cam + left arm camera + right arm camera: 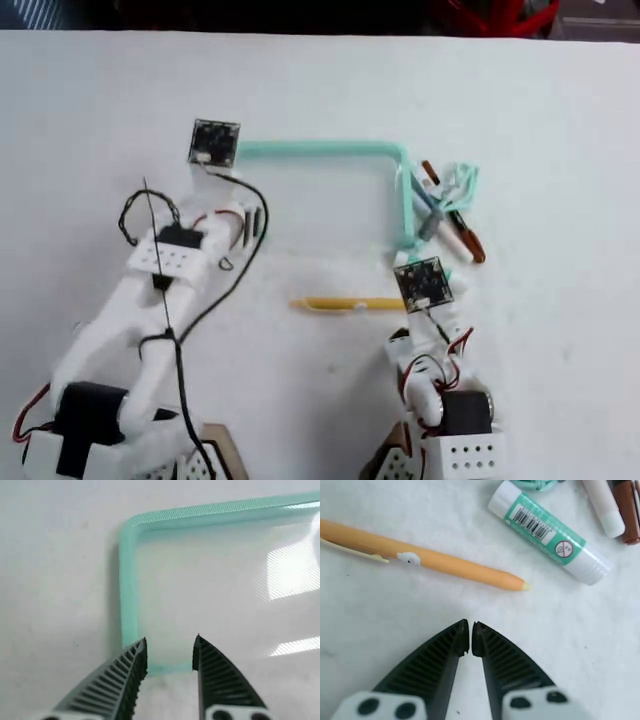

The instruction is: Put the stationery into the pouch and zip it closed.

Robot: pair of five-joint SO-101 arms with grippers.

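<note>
A clear pouch with a teal rim [320, 150] lies flat at mid-table. My left gripper [170, 647] stands open over one corner of the pouch [127, 570], its fingertips on either side of the teal edge. A yellow pen [345, 303] lies on the table in front of the pouch. My right gripper [470, 632] is shut and holds nothing, a short way from the tip of the yellow pen [420, 557]. A glue stick [550, 532], a white pen [602, 505] and a brown pen [626, 515] lie beyond it.
The brown pen [465, 235] and a teal looped item [455, 185] lie in a cluster by the pouch's right end. The white table [560, 120] stretches bare to the far and right sides. Cables trail over the left arm [160, 270].
</note>
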